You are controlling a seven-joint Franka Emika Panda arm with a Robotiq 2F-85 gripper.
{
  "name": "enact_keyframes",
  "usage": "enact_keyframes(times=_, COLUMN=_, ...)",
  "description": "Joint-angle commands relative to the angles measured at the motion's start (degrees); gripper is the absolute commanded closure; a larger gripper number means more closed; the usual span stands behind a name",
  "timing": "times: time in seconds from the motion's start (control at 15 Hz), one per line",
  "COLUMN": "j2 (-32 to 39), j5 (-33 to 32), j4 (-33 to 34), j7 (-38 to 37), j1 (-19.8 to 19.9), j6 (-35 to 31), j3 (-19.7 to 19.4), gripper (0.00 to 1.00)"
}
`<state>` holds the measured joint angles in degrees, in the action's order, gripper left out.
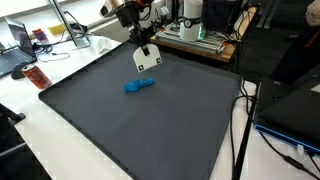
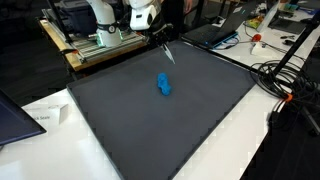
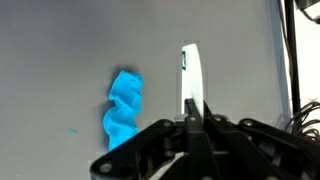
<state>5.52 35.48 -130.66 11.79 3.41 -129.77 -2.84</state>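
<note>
The wrist view alone shows the grip closely. The tool [image 3: 196, 120] has its jaws drawn narrow on the near end of a white piece [image 3: 190, 78], which sticks out ahead of the fingertips. There it looks like a slim strip with small dark marks at its far end. What the piece is cannot be told. A crumpled blue lump [image 3: 124, 108] lies on the grey table [image 3: 50, 60] just beside the piece in that picture, and the two are apart.

Height and place show only in the exterior views. In both of them the tool [image 1: 143, 47] [image 2: 162, 44] hangs above the table [image 1: 150, 135] [image 2: 140, 135] with the white piece [image 1: 147, 59] [image 2: 168, 55] pointing downward from it and clear of the surface. In an exterior view the piece shows a broader face with a dark spot, which the wrist view does not give.

The blue lump [image 1: 140, 85] [image 2: 164, 86] rests flat on the table below the tool and a little toward the middle. It lies nearer the far edge than the near one, and nothing touches it.

Past the table's edges, an exterior view shows a red can [image 1: 35, 76], and another shows dark cables [image 2: 285, 85] and a white sheet [image 2: 40, 118].
</note>
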Motion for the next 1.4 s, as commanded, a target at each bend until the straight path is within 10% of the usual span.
enact_keyframes(times=0.0, j2=-3.7, j5=-5.6, j4=-2.2, j7=-11.9, j1=-1.2, j6=-1.0, j3=0.5, gripper=0.99)
enact_keyframes(times=0.8, j2=-0.7, j5=-38.0, j4=-0.2, j7=-56.0, j1=-6.5, j6=-7.8, j3=1.9, gripper=0.99)
enact_keyframes(times=1.33, j2=0.3, j5=-38.7, j4=-0.1, j7=-57.4, j1=-6.9, j6=-7.7, j3=2.6, gripper=0.96)
